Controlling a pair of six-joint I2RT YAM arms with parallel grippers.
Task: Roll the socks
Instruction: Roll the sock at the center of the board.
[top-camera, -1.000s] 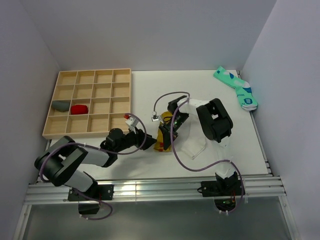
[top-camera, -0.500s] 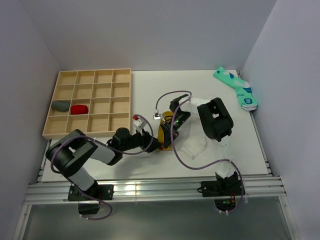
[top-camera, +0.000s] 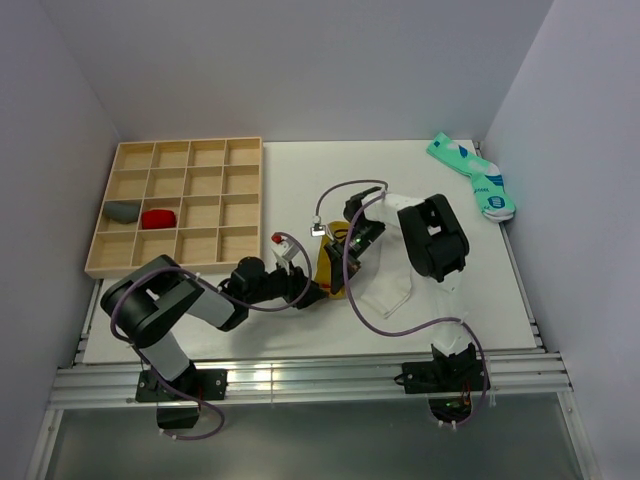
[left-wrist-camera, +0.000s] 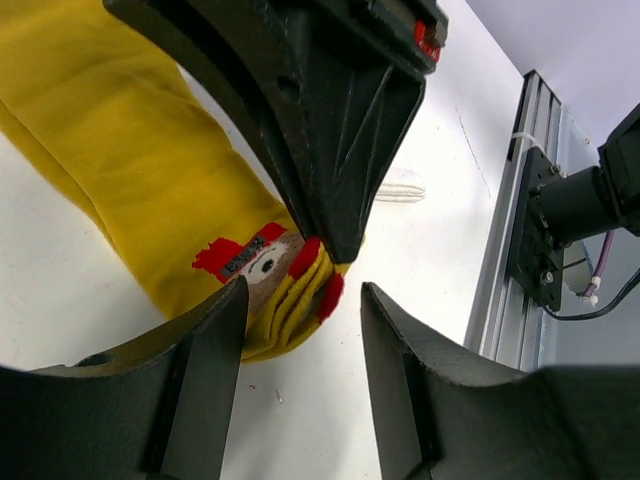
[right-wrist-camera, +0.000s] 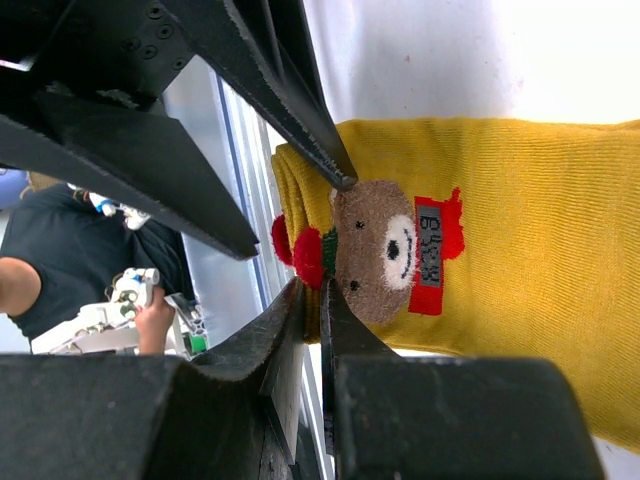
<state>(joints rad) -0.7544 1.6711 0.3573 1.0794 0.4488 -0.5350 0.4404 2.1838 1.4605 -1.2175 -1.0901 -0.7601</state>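
Note:
The mustard-yellow sock (top-camera: 328, 272) lies mid-table, just left of the white sock (top-camera: 386, 292). Its end carries a brown bear face with a red-and-white label (right-wrist-camera: 400, 250). My right gripper (right-wrist-camera: 312, 292) is shut on the edge of that end, with yellow fabric pinched between its fingers; from above it (top-camera: 335, 262) comes down from the far side. My left gripper (left-wrist-camera: 303, 300) is open, its fingertips on either side of the same sock end (left-wrist-camera: 290, 310) and low over the table. In the top view the left gripper (top-camera: 312, 290) meets the sock from the left.
A wooden compartment tray (top-camera: 175, 150) stands at the back left, holding a grey bundle (top-camera: 123, 211) and a red bundle (top-camera: 158, 218). Teal patterned socks (top-camera: 475, 178) lie at the back right by the wall. A metal rail (top-camera: 300, 380) runs along the near table edge.
My left arm has reached to the right, bringing its open gripper up to the end of the yellow sock. The right gripper has stayed shut on the sock, hardly moving.

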